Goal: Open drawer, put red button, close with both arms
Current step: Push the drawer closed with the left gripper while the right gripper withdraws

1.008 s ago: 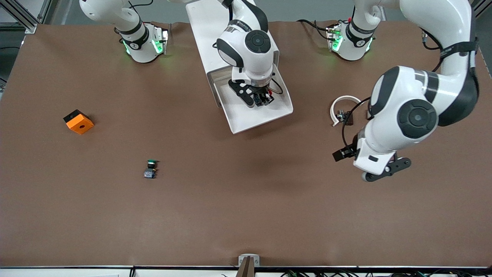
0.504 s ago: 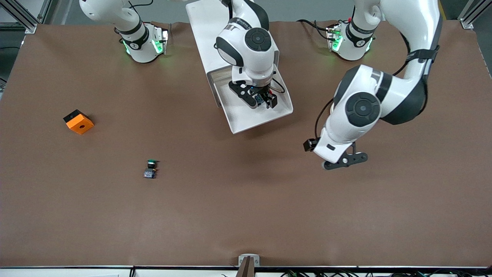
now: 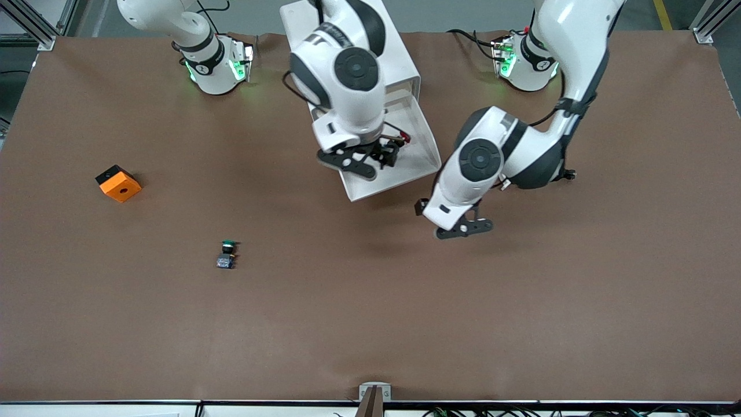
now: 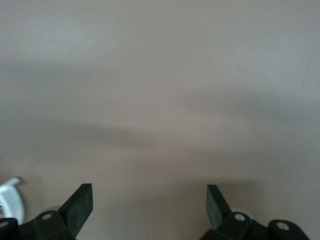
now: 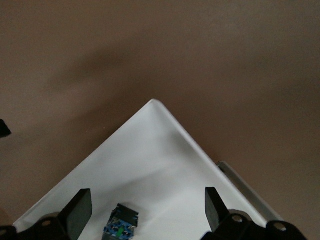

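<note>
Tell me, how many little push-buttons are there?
2. The green-capped button stands on the table, nearer the front camera; another lies in the open drawer, cap hidden.

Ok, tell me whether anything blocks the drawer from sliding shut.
Possibly the right gripper, jaws open, hanging over the drawer where the red button lies. The left gripper is over bare table beside the drawer front.

drawer (image 3: 370,184): white, pulled open | red button (image 5: 121,227): lying inside, blue-grey base showing
</note>
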